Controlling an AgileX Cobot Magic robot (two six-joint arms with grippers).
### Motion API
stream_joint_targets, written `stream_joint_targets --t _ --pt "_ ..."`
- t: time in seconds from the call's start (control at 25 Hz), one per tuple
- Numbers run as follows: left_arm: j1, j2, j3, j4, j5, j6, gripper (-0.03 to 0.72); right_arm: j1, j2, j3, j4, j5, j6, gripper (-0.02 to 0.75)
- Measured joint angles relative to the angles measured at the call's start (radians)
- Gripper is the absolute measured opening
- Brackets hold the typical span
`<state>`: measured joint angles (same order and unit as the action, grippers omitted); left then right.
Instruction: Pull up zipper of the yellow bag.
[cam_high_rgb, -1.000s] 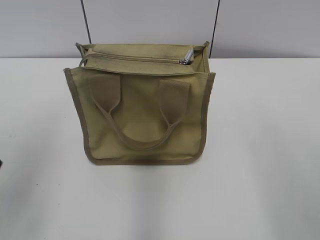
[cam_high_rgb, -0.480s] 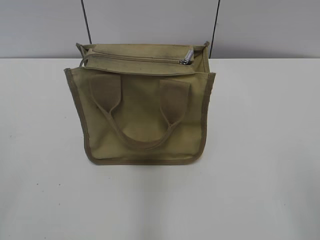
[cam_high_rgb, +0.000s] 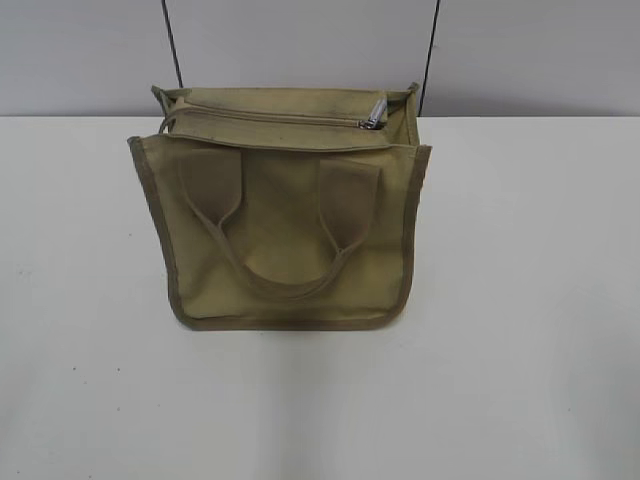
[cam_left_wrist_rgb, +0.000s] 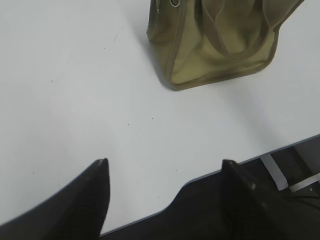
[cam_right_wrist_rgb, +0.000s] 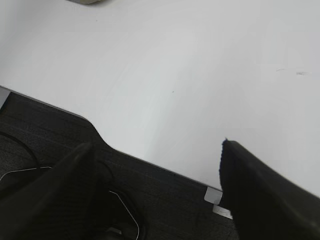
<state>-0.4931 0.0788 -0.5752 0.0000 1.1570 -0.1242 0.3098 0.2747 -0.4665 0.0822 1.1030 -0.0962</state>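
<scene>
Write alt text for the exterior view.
A khaki canvas tote bag stands on a white table, handles drooping down its front. The zipper crosses its top panel, silver pull at the right end. No pincer is visible.

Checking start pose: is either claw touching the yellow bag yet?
No: the left claw hangs open near the table edge, apart from the yellow bag; none shows in the exterior view.
</scene>
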Motion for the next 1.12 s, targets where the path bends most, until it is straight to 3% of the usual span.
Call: stream_joint_targets --t 0.64,0.76,1.0,1.12 --pt "0.013 0.000 0.039 0.027 -0.103 0.007 0.478 -0.005 -0.001 0.001 0.000 -0.007 -0.002 0.585" --pt "0.104 0.000 0.039 0.027 -0.103 0.007 0.461 -0.062 -0.002 0.001 0.001 -0.007 -0.002 0.583" --pt "0.398 -0.009 0.039 0.027 -0.103 0.007 0.433 -0.268 -0.097 0.001 0.000 -0.008 -0.002 0.582" --pt "0.482 -0.040 0.039 0.027 -0.104 0.007 0.427 -0.330 -0.193 0.001 0.000 -0.008 -0.002 0.582"
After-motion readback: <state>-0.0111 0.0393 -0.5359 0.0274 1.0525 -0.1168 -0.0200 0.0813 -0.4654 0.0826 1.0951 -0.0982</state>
